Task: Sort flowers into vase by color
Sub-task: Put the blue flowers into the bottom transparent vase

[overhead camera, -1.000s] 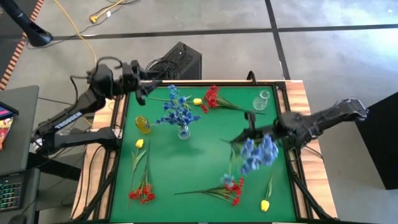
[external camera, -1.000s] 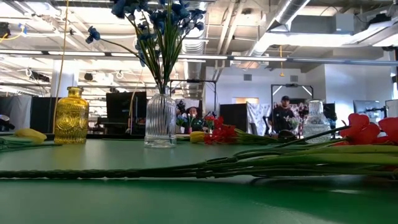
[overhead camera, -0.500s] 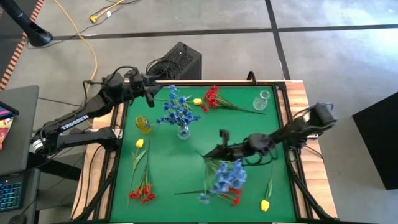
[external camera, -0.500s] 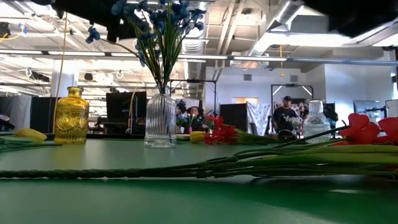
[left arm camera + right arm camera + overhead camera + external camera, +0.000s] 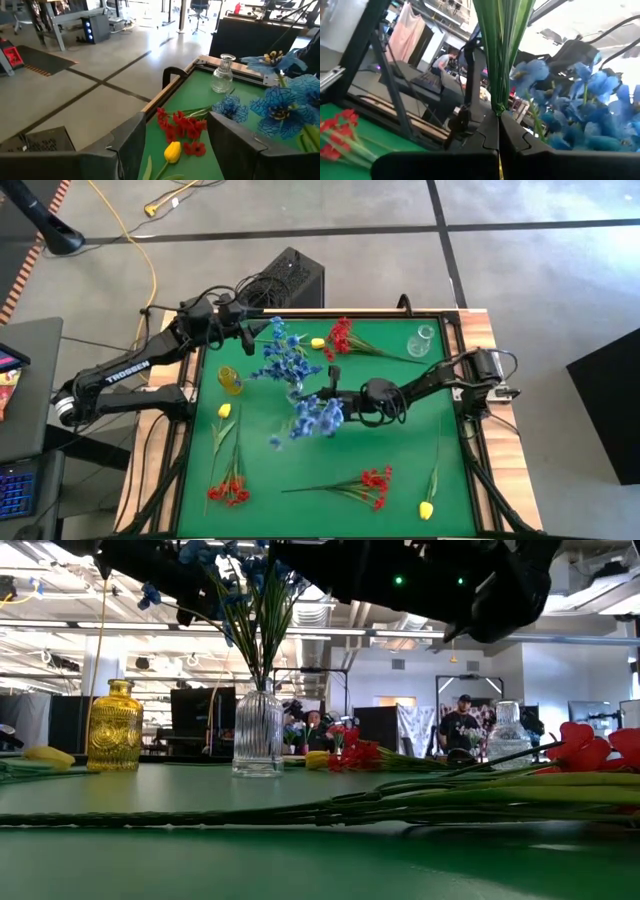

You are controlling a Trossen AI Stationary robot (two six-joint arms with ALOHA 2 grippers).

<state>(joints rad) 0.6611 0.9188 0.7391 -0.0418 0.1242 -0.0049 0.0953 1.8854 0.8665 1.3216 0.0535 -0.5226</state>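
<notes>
So I've got a blue sprig (image 5: pixel 312 418) pinched by its green stems in my right gripper (image 5: pixel 498 131), fingers closed tight on them. In the high view it hangs over the middle of the green table (image 5: pixel 300 465), blooms trailing toward the left of the frame, just below and right of the clear vase (image 5: pixel 295 390) that already has blue flowers (image 5: pixel 283 352) in it. My own blooms blur a bit there, so I can't tell whether they touch the vase or only overlap it. In the low view my arm is just a dark mass across the top and the held sprig is hard to pick out.

My left gripper (image 5: pixel 170 145) sits at the upper left of the table, by the back edge, fingers spread apart with nothing between them. Past them I see a red sprig (image 5: pixel 181 131), a yellow bud (image 5: pixel 172 151) and a small clear bottle (image 5: pixel 222 75) near the rim.

Elsewhere:
- a red sprig (image 5: pixel 360 483) at lower centre
- a yellow tulip (image 5: pixel 427 508) at lower right
- red blooms (image 5: pixel 228 492) and a yellow bud (image 5: pixel 224 410) on the left side
- a yellow vase (image 5: pixel 230 380) left of the clear one

The low view cuts the near stems (image 5: pixel 330 802) off at both edges. A person (image 5: pixel 460 725) stands far back in the room
</notes>
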